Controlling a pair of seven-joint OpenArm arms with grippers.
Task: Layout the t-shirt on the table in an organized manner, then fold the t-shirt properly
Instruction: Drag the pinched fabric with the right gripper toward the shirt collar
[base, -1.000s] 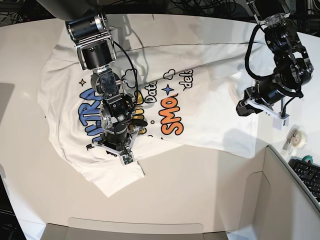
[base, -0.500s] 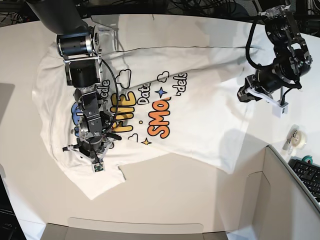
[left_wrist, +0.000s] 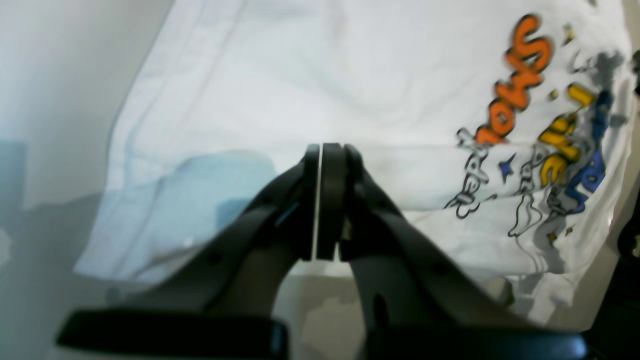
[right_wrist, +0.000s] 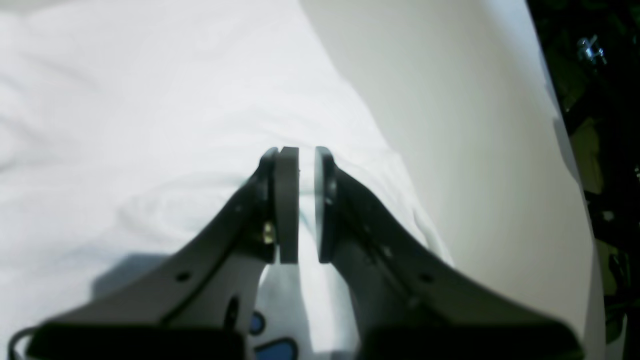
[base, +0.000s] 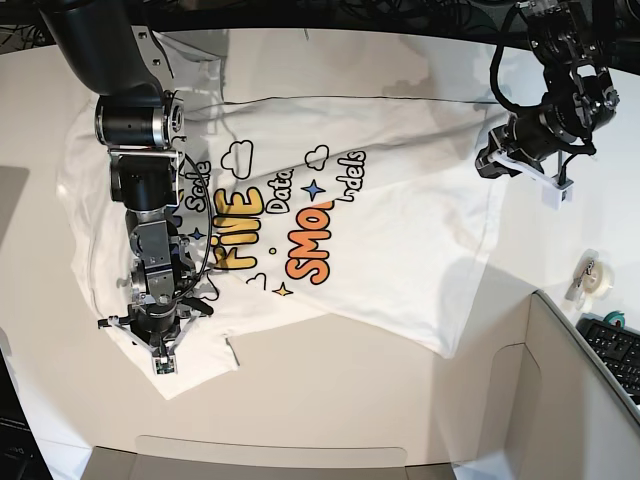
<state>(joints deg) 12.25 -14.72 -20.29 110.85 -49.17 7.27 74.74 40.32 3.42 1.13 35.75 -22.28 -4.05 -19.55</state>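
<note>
Right gripper (right_wrist: 306, 205) pinches t-shirt (base: 400, 210) — left gripper (left_wrist: 320, 200) closed

The t-shirt (base: 330, 220) lies spread across the counter (base: 400, 400). The right claw (base: 160, 365) sits over its near-left corner, the left claw (base: 480, 165) at its far-right edge.

Printed on the t-shirt (base: 380, 200), right of the right gripper (base: 158, 352) in the base view: yellow "FINE", orange "SMO", thin black "Data", "Scale", and letters ending "dels". Remaining blue word unreadable.
</note>
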